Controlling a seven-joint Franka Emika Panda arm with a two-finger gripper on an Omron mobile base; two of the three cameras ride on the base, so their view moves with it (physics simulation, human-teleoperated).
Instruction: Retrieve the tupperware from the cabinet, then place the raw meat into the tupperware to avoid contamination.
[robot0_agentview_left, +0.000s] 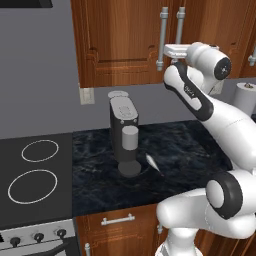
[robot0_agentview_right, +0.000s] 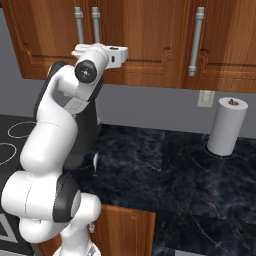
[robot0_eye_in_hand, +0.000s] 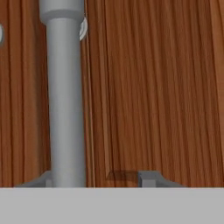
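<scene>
A coffee machine (robot0_agentview_left: 124, 135), paper-towel roll (robot0_agentview_right: 227, 126) and stove (robot0_agentview_left: 34, 175) line the counter (robot0_agentview_right: 175, 170).

The cabinet (robot0_agentview_left: 120, 40) was reddish-brown wood with a visible vertical grain and a soft satin sheen. Its bar handles (robot0_eye_in_hand: 64, 96) looked like smooth, matt silver-grey metal. The counter (robot0_agentview_right: 190, 180) was dark, polished stone veined in pale lines. The paper-towel roll (robot0_agentview_right: 227, 126) appeared matt white paper. The coffee machine (robot0_agentview_left: 124, 135) seemed dark plastic with grey parts. The arm (robot0_agentview_left: 220, 120) had glossy white shells and dark joints.
</scene>
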